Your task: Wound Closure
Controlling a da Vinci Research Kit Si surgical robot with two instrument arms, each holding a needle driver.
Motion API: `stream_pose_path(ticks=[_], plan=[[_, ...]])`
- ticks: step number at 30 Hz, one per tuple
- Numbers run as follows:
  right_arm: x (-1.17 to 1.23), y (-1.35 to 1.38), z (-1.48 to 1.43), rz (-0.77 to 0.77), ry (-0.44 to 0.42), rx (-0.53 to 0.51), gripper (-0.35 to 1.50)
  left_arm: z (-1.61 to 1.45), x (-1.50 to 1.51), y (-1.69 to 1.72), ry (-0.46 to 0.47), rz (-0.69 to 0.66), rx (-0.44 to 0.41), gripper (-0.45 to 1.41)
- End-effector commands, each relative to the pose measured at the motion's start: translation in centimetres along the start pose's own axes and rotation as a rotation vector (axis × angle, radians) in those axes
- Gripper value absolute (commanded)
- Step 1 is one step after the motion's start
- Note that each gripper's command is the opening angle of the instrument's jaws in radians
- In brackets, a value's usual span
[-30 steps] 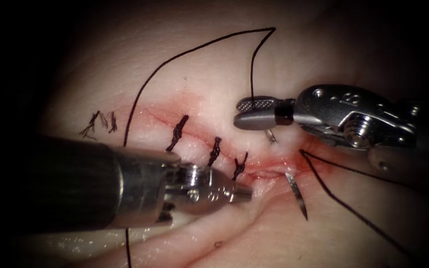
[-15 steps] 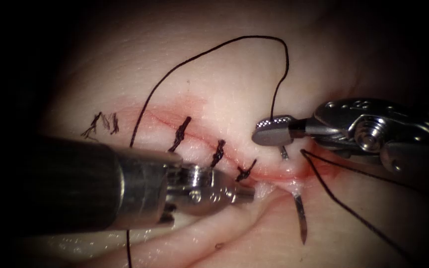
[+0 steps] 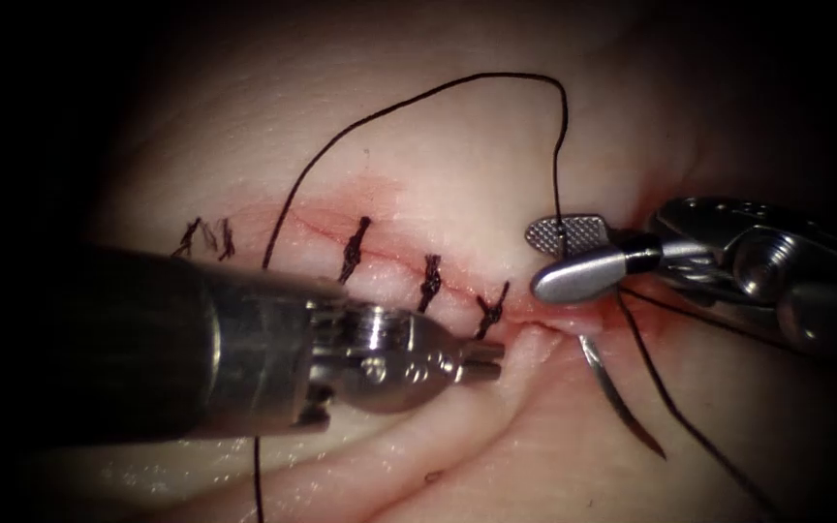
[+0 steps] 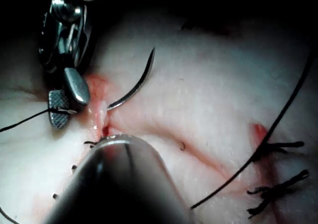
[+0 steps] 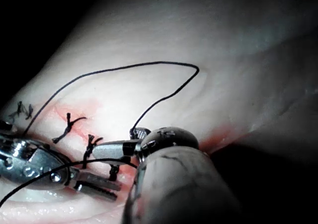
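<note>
Three finished stitches [image 3: 430,282] cross the cut [image 3: 380,254] in the middle of the endoscope frame, with cut ends of thread [image 3: 203,235] lying further left. My right end effector [image 3: 562,260] sits at the open right end of the cut. Its jaws are spread, the ribbed one above and the smooth one below, and the thread [image 3: 418,97] runs down from its tall loop across the ribbed face, so I judge that tool to be holding nothing firmly.

The needle [image 3: 618,395] is still in the tissue [image 3: 457,165]. Its pointed half stands out of the lower lip just right of centre and sweeps toward the lower right. From the left wrist camera I see the same curve [image 4: 136,82] rising out of the red fluid [image 4: 99,87] beside the right tool's jaws.

Over the last second the right tool has moved rightward and down toward the cut. The exposed part of the needle has grown longer and swung from nearly upright to slanting. The thread loop above has rounded out and drifted right with the tool. I take this to mean the needle is most of the way through this bite, with its tip free and reachable.

My left end effector [image 3: 484,361] has stayed almost in place, nudging slightly right. Its jaws are slightly parted with nothing between them, tip resting by the lower lip just left of the needle's exit.
</note>
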Motion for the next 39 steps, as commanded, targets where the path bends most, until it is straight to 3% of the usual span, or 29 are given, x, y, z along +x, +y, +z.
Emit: stream_pose_path(ticks=[1, 6, 14, 25, 31, 33, 34, 35, 37, 38, 39], plan=[[0.0, 0.06, -0.01, -0.011, -0.001, -0.001, 1.3, 0.07, 0.02, -0.01, 0.004, -0.001, -0.002, 0.09], [-0.05, 0.08, -0.51, -0.032, 0.069, -0.007, 1.25, 0.17, 0.32, 0.08, 0.134, -0.013, 0.111, 0.19], [-0.03, 0.07, -1.14, -0.036, 0.138, -0.027, 1.2, 0.34, 0.43, 0.11, 0.168, 0.034, 0.146, 0.36], [-0.16, 0.07, -1.16, -0.051, 0.144, -0.046, 1.15, 0.41, 0.38, 0.15, 0.181, 0.045, 0.139, 0.36], [0.06, 0.08, -1.22, -0.154, 0.151, -0.07, 1.2, 0.48, 0.47, 0.21, 0.19, 0.065, 0.134, 0.41], [0.15, 0.08, -1.24, -0.219, 0.154, -0.086, 1.23, 0.47, 0.47, 0.2, 0.191, 0.064, 0.133, 0.34], [0.2, 0.08, -1.25, -0.252, 0.156, -0.1, 1.23, 0.47, 0.47, 0.19, 0.192, 0.064, 0.133, 0.17], [0.27, 0.05, -1.26, -0.338, 0.165, -0.143, 1.18, 0.47, 0.46, 0.18, 0.193, 0.066, 0.132, -0.13], [0.31, 0.02, -1.26, -0.518, 0.163, -0.178, 1.11, 0.46, 0.45, 0.18, 0.194, 0.066, 0.131, -0.45], [0.36, -0.01, -1.27, -0.695, 0.109, -0.213, 1.11, 0.44, 0.46, 0.2, 0.214, 0.068, 0.124, -0.45], [0.38, -0.03, -1.28, -0.747, 0.081, -0.256, 1.11, 0.42, 0.47, 0.22, 0.242, 0.059, 0.114, -0.45]])
